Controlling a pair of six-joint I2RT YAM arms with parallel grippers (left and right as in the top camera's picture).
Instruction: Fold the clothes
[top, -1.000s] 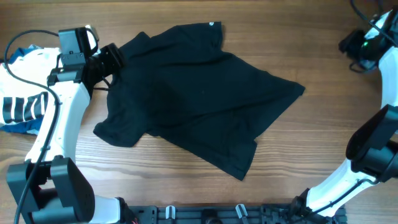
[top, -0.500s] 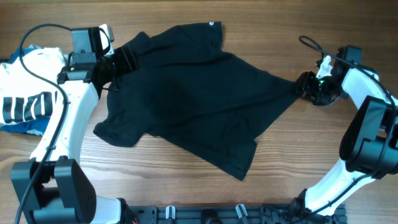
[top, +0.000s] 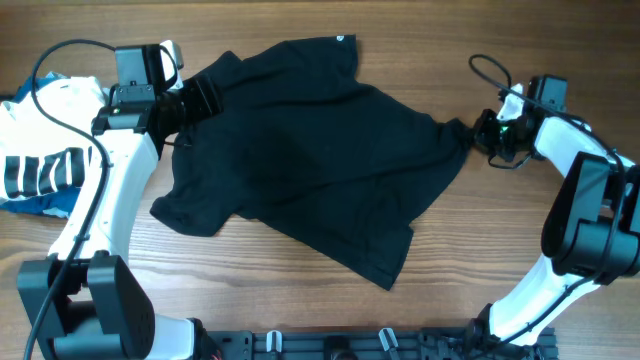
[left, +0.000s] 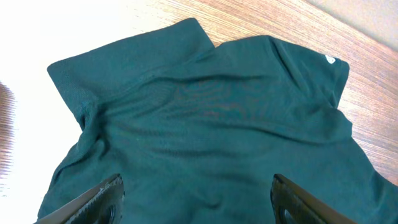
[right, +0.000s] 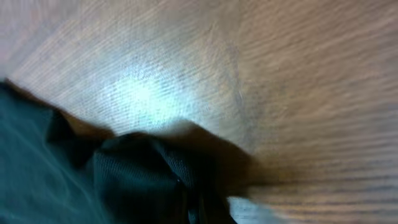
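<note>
The clothes, a black T-shirt (top: 310, 160), lie spread and rumpled on the wooden table (top: 500, 230), with a small white mark (top: 340, 40) at the far edge. My left gripper (top: 205, 95) hovers open over the shirt's upper left part. In the left wrist view the fabric (left: 211, 124) fills much of the frame, and that gripper (left: 196, 182) stands wide with only flat cloth below its fingers (left: 102, 199). My right gripper (top: 478, 135) is shut on the shirt's right corner. In the right wrist view the bunched cloth (right: 124, 174) runs into the closed jaws of that gripper (right: 193, 214).
A white garment with black stripes (top: 40, 160) lies over a blue one (top: 30, 205) at the table's left edge, behind my left arm. A black cable (top: 485, 68) loops above my right wrist. Bare wood lies in front of the shirt.
My right arm has swung in from the far right edge to the shirt's right corner and shut on it, bunching the corner. My left gripper shifted slightly right over the shirt.
</note>
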